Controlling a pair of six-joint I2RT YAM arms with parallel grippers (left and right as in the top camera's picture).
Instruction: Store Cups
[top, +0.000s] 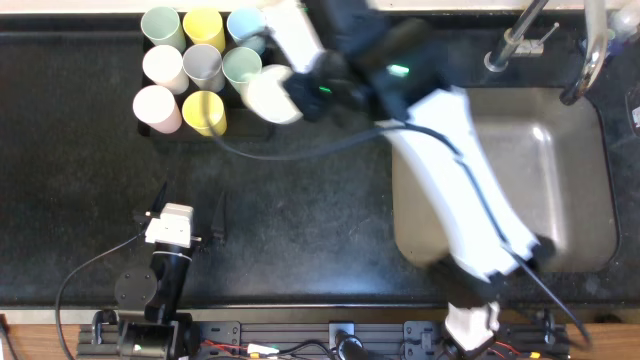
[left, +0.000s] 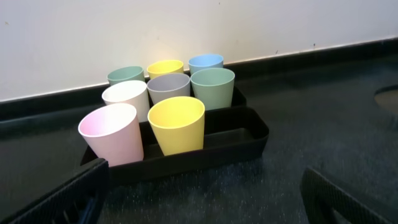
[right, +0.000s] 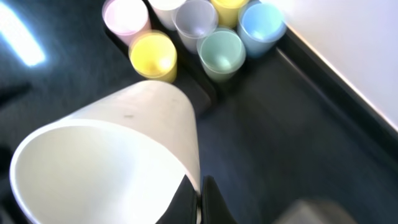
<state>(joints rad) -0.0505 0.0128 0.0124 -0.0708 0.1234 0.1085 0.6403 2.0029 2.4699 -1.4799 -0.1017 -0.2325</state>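
Observation:
A black tray (top: 232, 122) at the back left of the counter holds several upright cups, among them a pink cup (top: 157, 108), a yellow cup (top: 204, 112) and a green cup (top: 241, 68). The front corner slot (left: 239, 127) of the tray beside the yellow cup (left: 177, 124) holds no cup. My right gripper (top: 308, 92) is shut on a white cup (top: 272, 94), which is tilted and raised near that corner. In the right wrist view the white cup (right: 106, 155) fills the foreground, with the tray's cups (right: 217, 53) beyond. My left gripper (top: 188, 208) rests open near the front, facing the tray (left: 249, 143).
A steel sink (top: 560, 180) with a faucet (top: 515, 40) takes up the right side, and my right arm crosses over its left part. A white wall (left: 186, 31) rises directly behind the tray. Dark counter (top: 300, 220) stretches between my left gripper and the tray.

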